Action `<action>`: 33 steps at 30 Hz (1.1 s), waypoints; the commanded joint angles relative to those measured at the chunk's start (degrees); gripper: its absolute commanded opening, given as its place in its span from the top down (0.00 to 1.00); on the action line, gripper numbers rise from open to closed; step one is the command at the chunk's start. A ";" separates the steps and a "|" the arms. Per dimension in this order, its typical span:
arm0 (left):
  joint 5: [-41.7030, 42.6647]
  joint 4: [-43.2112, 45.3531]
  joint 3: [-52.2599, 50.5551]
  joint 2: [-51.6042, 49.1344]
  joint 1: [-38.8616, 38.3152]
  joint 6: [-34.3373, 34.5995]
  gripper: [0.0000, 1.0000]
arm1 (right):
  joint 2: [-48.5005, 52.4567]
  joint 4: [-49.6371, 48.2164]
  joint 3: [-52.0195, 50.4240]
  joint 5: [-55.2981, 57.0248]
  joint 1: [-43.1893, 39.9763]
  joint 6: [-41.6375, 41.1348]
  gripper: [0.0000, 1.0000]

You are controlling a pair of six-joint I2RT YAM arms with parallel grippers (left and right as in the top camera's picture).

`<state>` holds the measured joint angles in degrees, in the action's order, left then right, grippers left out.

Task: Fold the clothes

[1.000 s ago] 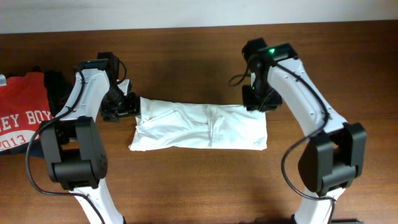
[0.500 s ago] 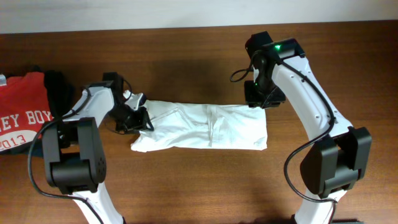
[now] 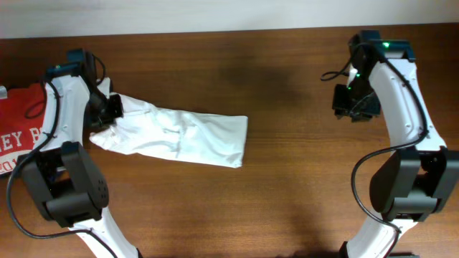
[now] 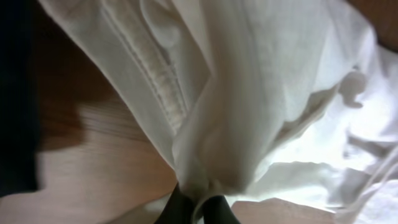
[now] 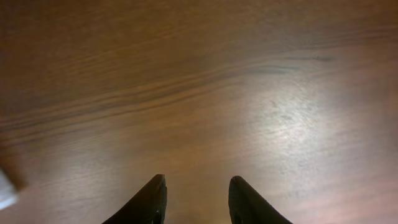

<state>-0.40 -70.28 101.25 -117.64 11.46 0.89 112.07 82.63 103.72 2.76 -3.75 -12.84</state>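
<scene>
The clothes, a folded white T-shirt [image 3: 179, 134], lie as a long strip on the left half of the table, slanting down to the right. My left gripper [image 3: 107, 109] is shut on the shirt's left end. In the left wrist view the white cloth [image 4: 249, 93] bunches up from between the black fingertips [image 4: 177, 208] of the left gripper [image 4: 198, 208], with a ribbed hem showing. My right gripper [image 3: 353, 109] hovers far to the right, well away from the shirt. Its fingers [image 5: 149, 202] stand apart over bare wood, nothing between them, in the right wrist view [image 5: 194, 199].
A red T-shirt with white lettering [image 3: 18, 136] lies at the table's left edge, just left of my left arm. A dark garment [image 4: 15, 93] fills the left border of the left wrist view. Bare brown wood stretches between the shirt and the right arm.
My left gripper shut on the shirt's left end and dragged the whole shirt leftward, toward the red T-shirt. The right gripper left the shirt's right end and moved off to the right.
</scene>
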 commanded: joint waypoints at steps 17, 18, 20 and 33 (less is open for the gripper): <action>0.68 -9.79 12.15 -6.12 -41.13 4.94 0.98 | -0.48 0.11 0.44 0.92 -1.20 3.65 0.63; 0.66 -9.70 12.15 -6.27 -41.64 5.14 0.97 | -0.48 0.11 0.44 0.92 -1.20 3.65 0.63; 1.11 -9.70 12.15 -6.34 -42.40 5.60 0.94 | -0.48 0.11 0.44 0.92 -1.20 3.65 0.63; 9.35 -2.43 23.56 -6.93 -26.14 5.73 0.50 | -0.48 -1.42 0.44 -38.71 0.17 26.01 0.44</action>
<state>11.60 -77.82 123.74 -124.07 -20.95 6.72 112.07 81.21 103.72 -12.64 -4.89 1.02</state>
